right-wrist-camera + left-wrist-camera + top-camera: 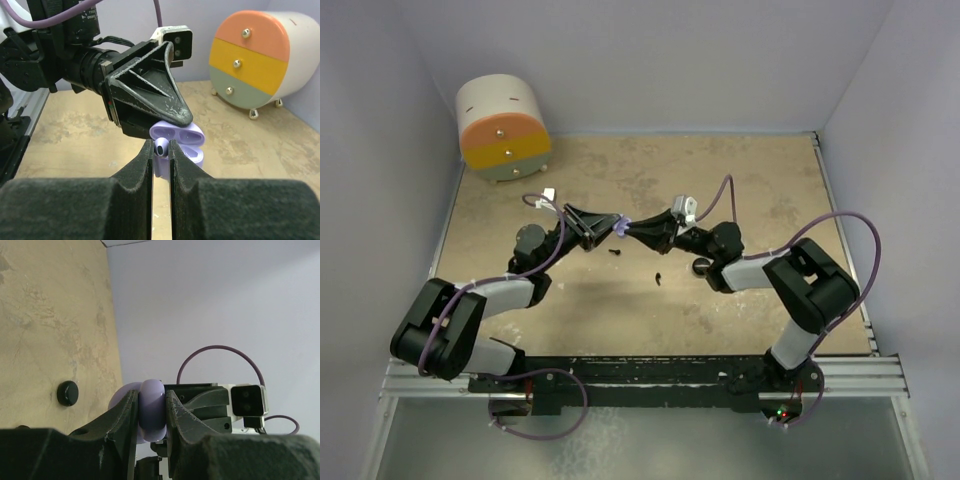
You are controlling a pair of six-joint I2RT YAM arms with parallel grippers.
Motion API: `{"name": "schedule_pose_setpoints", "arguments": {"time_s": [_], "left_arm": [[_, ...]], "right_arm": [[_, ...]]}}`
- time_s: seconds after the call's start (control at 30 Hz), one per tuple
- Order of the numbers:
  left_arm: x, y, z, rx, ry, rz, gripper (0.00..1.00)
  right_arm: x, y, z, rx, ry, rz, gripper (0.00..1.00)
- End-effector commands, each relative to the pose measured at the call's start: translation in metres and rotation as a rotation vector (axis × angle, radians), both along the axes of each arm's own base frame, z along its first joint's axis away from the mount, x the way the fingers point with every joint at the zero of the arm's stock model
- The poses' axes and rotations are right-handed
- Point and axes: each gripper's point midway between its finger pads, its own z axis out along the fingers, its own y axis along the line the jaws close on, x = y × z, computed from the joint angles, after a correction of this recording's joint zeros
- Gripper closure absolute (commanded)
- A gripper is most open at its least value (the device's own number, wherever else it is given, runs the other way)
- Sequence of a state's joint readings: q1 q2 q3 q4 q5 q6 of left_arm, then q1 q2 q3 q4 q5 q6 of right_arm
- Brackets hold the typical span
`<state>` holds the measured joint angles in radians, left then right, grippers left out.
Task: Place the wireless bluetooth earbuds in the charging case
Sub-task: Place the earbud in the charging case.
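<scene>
My right hand (pixel 160 145) closed on lavender earbud (pixel 160 149), bud at mouth of open lavender case (pixel 184 137). My left hand (pixel 151 395) grips that case by its sides. Hands meet over surface (pixel 770 200) middle. Black earbud (pixel 616 252) and second black earbud (pixel 658 277) lie on surface near centre.
</scene>
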<state>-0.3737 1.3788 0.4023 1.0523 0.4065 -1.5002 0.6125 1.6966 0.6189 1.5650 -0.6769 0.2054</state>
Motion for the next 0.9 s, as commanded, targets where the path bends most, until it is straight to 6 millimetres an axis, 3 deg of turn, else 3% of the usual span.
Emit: {"name": "schedule_pose_setpoints", "arguments": {"time_s": [0.0, 0.53, 0.87], "left_arm": [[-0.006, -0.004, 0.036, -0.037, -0.111, -0.038, 1.0], [-0.008, -0.008, 0.013, 0.012, -0.083, -0.067, 1.0], [-0.009, -0.009, 0.007, 0.008, -0.079, -0.077, 1.0]], "right_arm": [[-0.026, -0.019, 0.074, 0.212, -0.276, 0.069, 1.0], [-0.046, -0.031, 0.089, 0.263, -0.335, 0.229, 1.0], [-0.045, -0.039, 0.103, 0.308, -0.37, 0.237, 1.0]]}}
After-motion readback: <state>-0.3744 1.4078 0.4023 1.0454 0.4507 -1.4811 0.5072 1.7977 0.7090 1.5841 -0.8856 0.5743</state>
